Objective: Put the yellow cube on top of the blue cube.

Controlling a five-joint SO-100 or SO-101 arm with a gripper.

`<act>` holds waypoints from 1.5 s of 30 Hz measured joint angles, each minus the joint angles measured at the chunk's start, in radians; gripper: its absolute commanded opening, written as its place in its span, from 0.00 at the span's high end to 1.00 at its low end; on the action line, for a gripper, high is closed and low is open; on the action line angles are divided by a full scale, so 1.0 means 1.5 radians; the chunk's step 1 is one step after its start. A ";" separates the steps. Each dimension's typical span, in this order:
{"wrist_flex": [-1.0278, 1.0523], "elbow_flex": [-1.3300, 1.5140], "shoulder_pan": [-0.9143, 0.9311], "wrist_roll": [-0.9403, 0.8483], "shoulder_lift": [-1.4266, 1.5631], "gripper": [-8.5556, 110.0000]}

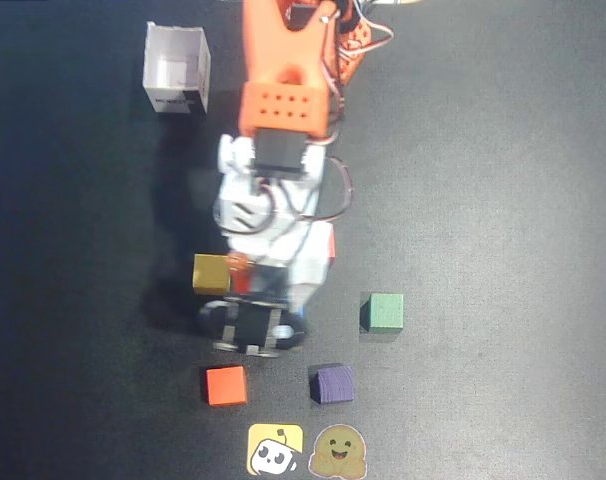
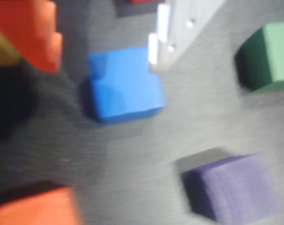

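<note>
Near edge of the table (image 1: 503, 150), overhead view: two stickers are noted, a yellow one (image 1: 275, 449) with a cartoon face and a brown one (image 1: 340, 452) to its right. Just beyond them an orange cube (image 1: 226, 385) is seen on the left and a purple cube (image 1: 334, 383) on the right, well apart.

Farther in, the blue cube (image 2: 123, 86) is found standing on the table, left of the green cube (image 1: 386, 312) and left of and beyond the purple one. In the overhead view it is almost wholly hidden under the arm (image 1: 283, 110); only a blue sliver shows.

The gripper (image 2: 99, 58) is recorded above the far edge of the blue cube in the wrist view. Its jaws are spread, the orange finger (image 2: 36, 33) at left and the white finger (image 2: 163, 37) at right, with nothing clamped between them. The wrist view is blurred.

The yellow cube (image 1: 211, 273) is seen at the left side of the gripper, outside the orange finger and close against it. Whether it rests on the table cannot be told. It is not on the blue cube.

At far left an open white box (image 1: 177, 68) is noted.
</note>
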 measured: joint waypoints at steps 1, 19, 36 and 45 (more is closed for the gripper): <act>0.000 0.000 0.008 0.004 0.000 0.81; -0.057 0.123 0.134 -0.002 0.046 0.81; -0.125 0.206 0.149 -0.045 0.051 0.73; -0.136 0.210 0.142 -0.127 0.051 0.73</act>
